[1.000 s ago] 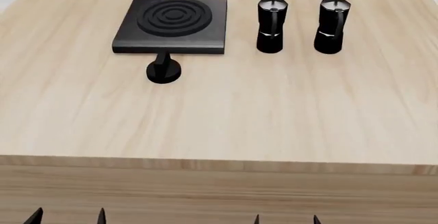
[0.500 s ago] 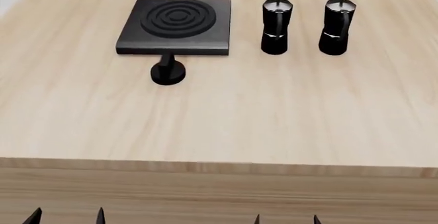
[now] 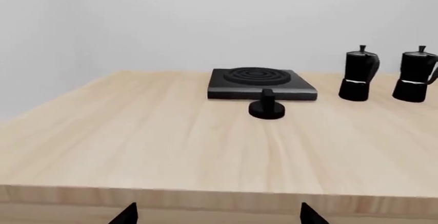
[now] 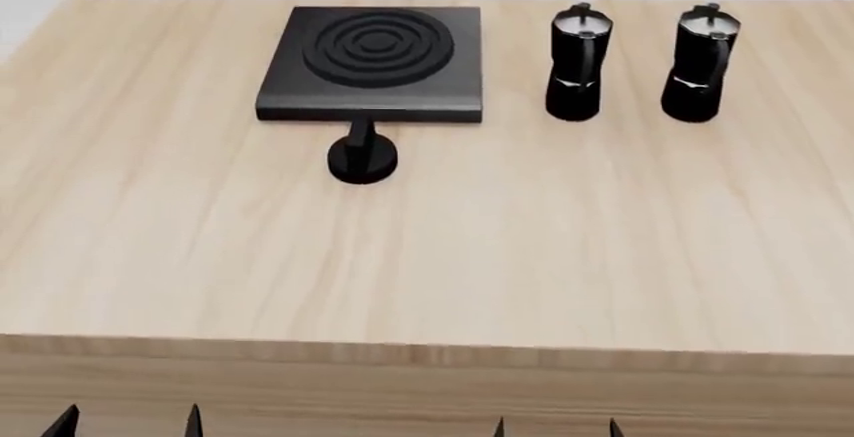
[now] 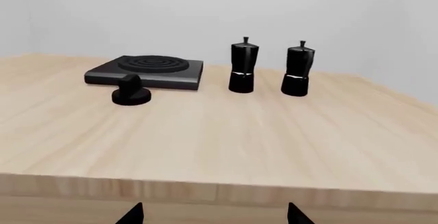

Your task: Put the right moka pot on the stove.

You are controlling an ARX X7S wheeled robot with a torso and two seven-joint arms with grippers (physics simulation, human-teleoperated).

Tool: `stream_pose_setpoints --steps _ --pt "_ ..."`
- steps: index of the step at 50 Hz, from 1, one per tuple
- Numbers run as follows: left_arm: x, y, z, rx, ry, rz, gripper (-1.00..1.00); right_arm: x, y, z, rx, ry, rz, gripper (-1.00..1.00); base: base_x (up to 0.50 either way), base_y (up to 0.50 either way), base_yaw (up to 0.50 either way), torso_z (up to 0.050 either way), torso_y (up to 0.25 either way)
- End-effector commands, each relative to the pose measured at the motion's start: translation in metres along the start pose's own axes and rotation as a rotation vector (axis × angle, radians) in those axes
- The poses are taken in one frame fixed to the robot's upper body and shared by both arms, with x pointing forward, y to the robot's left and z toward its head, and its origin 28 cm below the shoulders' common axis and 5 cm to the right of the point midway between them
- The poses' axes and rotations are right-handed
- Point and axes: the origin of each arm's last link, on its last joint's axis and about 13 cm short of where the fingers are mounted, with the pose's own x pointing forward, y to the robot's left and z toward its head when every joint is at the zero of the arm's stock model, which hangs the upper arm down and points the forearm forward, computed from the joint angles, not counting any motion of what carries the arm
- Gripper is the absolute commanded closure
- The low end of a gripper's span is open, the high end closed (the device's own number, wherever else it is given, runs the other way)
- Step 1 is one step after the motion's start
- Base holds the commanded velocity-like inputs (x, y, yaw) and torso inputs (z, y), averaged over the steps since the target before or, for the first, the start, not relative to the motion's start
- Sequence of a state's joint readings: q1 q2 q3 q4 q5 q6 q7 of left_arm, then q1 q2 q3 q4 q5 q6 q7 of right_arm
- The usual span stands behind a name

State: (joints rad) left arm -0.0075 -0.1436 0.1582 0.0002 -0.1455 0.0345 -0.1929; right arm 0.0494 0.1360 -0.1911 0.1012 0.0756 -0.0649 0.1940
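Both grippers, left gripper [image 4: 130,420] and right gripper [image 4: 557,425], wait spread open and empty below the surface [image 4: 427,257] edge, while the view has crept forward, nearing the right moka pot [image 4: 701,62], untouched beside its twin [image 4: 577,62], well apart from the stove [image 4: 374,62].

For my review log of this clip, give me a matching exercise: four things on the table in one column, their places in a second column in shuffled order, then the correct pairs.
Things:
1. stove
2. knob
3. right moka pot
4. left moka pot

Places:
A. farthest right in the back row
B. between the stove and the other pot
C. back of the table, left of both pots
D. just in front of the stove's near edge

Pairs: 1-C, 2-D, 3-A, 4-B
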Motion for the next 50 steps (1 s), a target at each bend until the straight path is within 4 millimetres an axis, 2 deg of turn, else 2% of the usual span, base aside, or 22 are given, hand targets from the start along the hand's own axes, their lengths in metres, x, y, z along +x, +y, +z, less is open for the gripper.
stream_pose_setpoints --steps 1,50 --pt "0.0 -0.0001 0.0001 -0.001 -0.001 0.0 -1.0 0.0 -0.0003 0.0001 0.007 0.002 0.002 -1.0 0.12 0.01 0.0 0.0 0.0" --pt "-0.0006 0.0 -0.0002 -0.004 -0.004 0.005 -1.0 -0.0008 -0.0012 0.0007 0.02 0.004 0.004 -1.0 0.16 0.0 0.0 0.0 0.0"
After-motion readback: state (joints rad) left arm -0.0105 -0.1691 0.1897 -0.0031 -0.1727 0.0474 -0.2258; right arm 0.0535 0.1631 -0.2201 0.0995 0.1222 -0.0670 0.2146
